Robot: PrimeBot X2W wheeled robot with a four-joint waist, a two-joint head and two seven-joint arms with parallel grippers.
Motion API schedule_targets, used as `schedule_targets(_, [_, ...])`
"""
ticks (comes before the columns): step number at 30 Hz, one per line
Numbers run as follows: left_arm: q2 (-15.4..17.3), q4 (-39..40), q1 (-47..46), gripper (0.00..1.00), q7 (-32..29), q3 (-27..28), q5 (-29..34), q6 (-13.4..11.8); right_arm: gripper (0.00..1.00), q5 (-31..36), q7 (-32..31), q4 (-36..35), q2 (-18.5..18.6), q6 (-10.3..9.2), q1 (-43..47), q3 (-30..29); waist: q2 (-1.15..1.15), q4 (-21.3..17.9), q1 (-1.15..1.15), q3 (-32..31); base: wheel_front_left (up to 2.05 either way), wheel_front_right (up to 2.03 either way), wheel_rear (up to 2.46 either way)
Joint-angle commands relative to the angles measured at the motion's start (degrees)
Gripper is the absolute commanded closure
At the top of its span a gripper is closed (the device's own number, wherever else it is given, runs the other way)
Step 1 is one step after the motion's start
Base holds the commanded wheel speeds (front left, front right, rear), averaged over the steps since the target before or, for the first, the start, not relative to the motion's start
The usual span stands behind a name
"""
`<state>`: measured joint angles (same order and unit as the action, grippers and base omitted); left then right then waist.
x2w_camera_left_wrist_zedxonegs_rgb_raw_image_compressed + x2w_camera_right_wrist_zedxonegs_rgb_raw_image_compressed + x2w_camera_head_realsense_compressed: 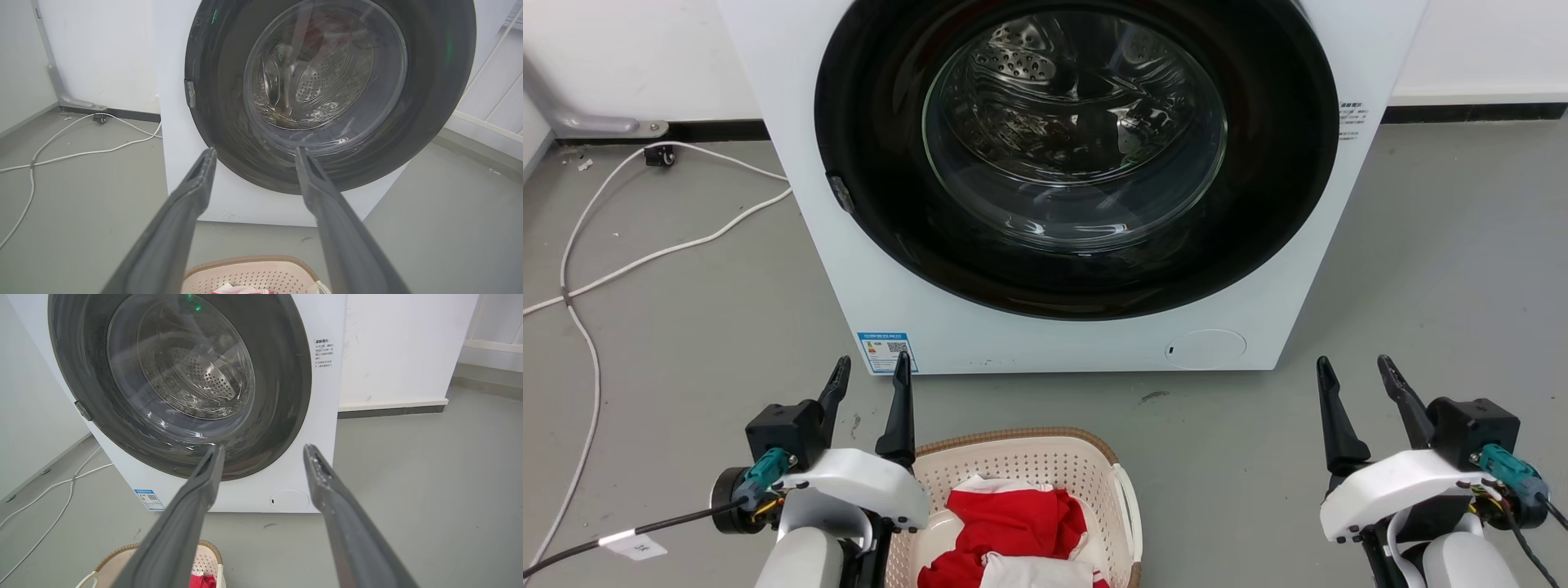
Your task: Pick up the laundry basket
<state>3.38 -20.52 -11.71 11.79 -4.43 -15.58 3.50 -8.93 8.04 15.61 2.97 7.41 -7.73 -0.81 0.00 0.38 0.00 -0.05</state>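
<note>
The laundry basket (1045, 462) sits on the smooth grey floor (1437, 278) at the near edge of the head view, a little way in front of the washing machine (849, 269). It is a rounded-rectangular tub of cream plastic. Its walls are pierced with rows of small holes, the rim is a brown band with a woven look, and a thin white loop handle curves along its right side. Crumpled red and white clothes (1013, 523) lie inside it.

The left gripper (872, 363) is just beside the basket's far left corner, and its two long, dark, tapering fingers stand apart with nothing between them. The right gripper (1354, 363) is well to the right of the basket, over bare floor. Its fingers are likewise spread and hold nothing. In both wrist views the fingers point toward the machine, with the basket's rim low between or beside them.

The machine is a white box with a wide, glossy black round door (866, 122). The door has a domed glass window (1074, 131), and a perforated steel drum shows through it. A blue-edged label (886, 351) is at its lower left corner and a round cap (1205, 349) at its lower right. A white cable (645, 257) winds over the floor at far left.
</note>
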Motion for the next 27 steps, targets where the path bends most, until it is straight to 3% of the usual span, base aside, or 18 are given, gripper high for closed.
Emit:
schedule_targets(1, [0.3, 0.0, -1.1, 0.0, 0.5, -0.1, 1.2, -0.2, 0.0, 1.1, 0.2, 0.0, -0.1, 0.11, -1.1, 0.0, 0.0, 0.0, 0.0, 0.0, 0.0, 0.0, 0.0])
schedule_targets(27, [0.0, -2.6, -1.6, 0.0, 3.2, -0.6, 11.1, -1.8, 0.0, 9.3, 1.6, 3.0, -0.2, 0.07, -1.7, 0.1, 0.0, 0.2, 0.0, 0.3, 0.0, 0.0, 0.0])
